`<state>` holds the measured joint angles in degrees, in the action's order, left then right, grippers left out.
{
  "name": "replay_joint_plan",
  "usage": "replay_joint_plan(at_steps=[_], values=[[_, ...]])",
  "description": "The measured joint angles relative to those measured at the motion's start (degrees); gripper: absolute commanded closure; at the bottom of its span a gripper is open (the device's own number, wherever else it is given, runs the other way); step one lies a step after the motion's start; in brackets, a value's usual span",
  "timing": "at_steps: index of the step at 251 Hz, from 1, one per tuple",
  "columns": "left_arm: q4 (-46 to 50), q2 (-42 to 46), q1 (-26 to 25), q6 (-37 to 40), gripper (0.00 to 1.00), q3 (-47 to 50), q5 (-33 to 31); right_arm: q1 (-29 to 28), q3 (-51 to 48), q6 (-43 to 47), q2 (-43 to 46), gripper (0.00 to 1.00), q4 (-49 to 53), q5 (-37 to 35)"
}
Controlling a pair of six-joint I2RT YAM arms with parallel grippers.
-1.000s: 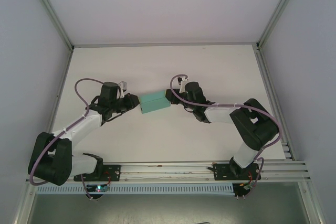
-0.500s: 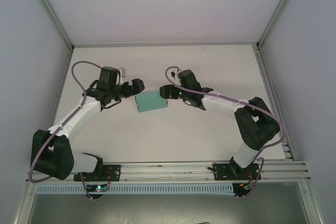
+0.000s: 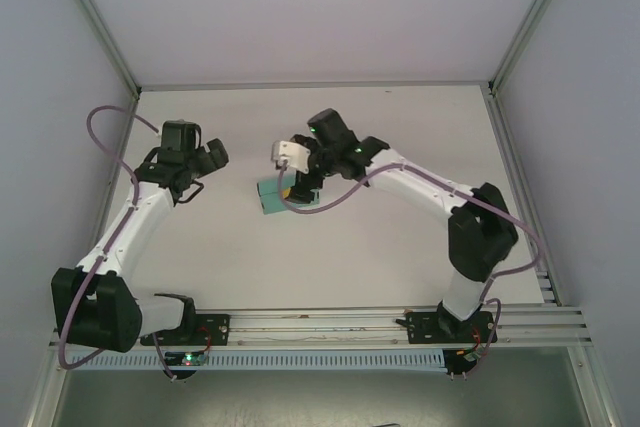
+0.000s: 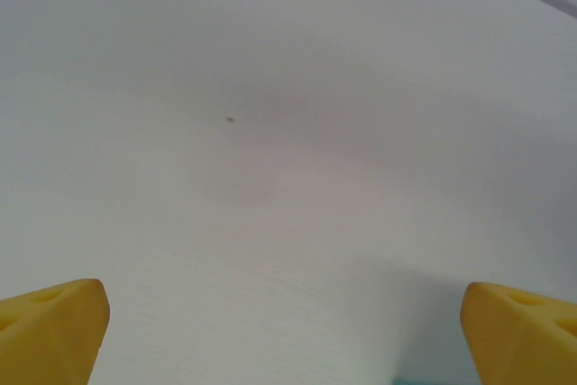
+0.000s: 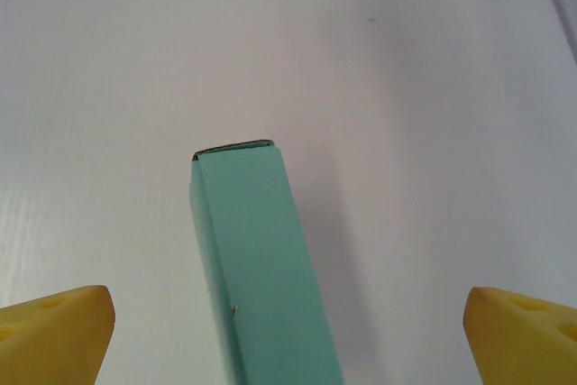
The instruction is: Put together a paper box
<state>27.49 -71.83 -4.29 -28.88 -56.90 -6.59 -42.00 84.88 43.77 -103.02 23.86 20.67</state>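
Upper left of the top view: we log the left gripper (image 3: 207, 156), black with two fingers, above the white table (image 3: 400, 247). Its jaws are wide apart with bare surface between them (the wrist view agrees). Just left of centre, the small rectangular teal-green card box (image 3: 267, 198) lies flat on the table. The right gripper (image 5: 288, 299) hangs over it, jaws apart, its yellow pads (image 5: 56, 331) well clear of both box sides.

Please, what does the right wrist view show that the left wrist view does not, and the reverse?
Right wrist view: the teal paper box, lying lengthwise on the table below the open right gripper. Left wrist view: a small dark speck on bare table ahead of the open left gripper. Both: white table, and two yellow fingertips wide apart.
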Motion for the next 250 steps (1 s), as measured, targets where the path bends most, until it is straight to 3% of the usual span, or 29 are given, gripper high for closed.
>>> replay_joint_plan(at_steps=[50,121,199,217,250], values=[[0.4,0.0,0.7,0.2,0.0,3.3,-1.2,-2.3,9.4,11.8,-10.2,0.05,9.5,-7.1],[0.4,0.2,0.7,0.2,0.0,5.9,-1.2,-2.3,16.8,15.8,-19.5,0.13,16.3,-14.5],[0.4,0.8,0.7,0.1,0.0,6.6,-0.5,-2.3,17.8,14.5,-22.3,0.36,18.8,-18.0],[0.4,1.0,0.7,0.0,0.0,6.6,-0.3,-2.4,17.6,13.6,-22.3,0.48,18.2,-18.8],[0.4,1.7,0.7,0.0,0.0,6.6,0.2,-2.7,13.7,11.3,-19.9,0.51,13.6,-22.3]])
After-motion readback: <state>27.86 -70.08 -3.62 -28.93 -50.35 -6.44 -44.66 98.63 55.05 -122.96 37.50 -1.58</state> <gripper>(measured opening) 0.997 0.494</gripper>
